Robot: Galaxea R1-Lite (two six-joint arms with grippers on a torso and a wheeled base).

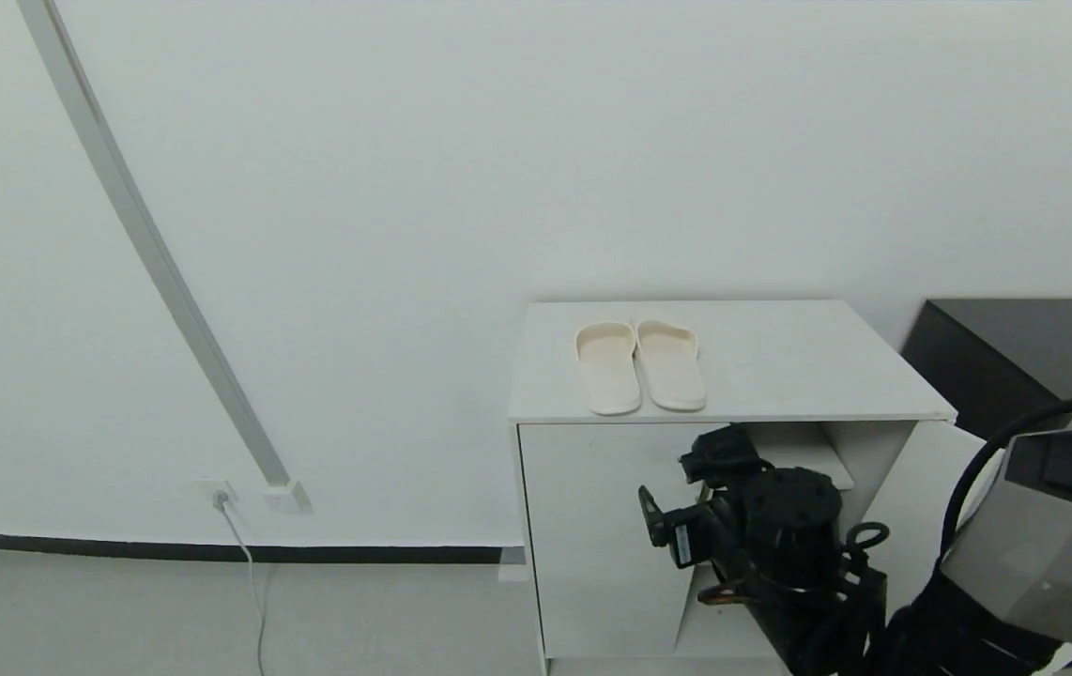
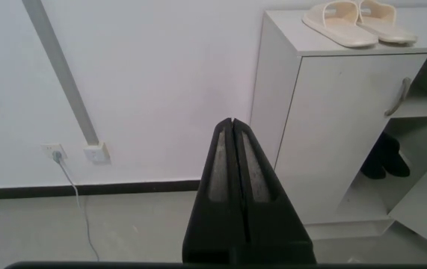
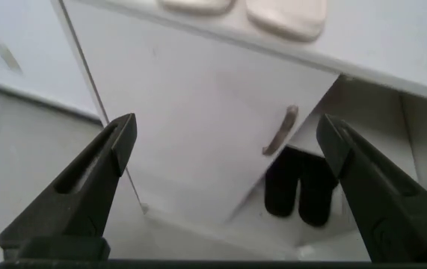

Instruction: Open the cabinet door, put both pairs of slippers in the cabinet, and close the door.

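A pair of cream slippers lies side by side on top of the white cabinet. The cabinet's right door is swung open; its left door with a metal handle is closed. A pair of black slippers stands on the lower shelf inside. My right gripper is open with nothing between its fingers, in front of the open half near the handle. Off to the cabinet's left, my left gripper is shut and holds nothing.
A dark piece of furniture stands to the right of the cabinet. On the wall to the left are a slanted grey conduit and a socket with a cable hanging to the floor. Bare floor lies left of the cabinet.
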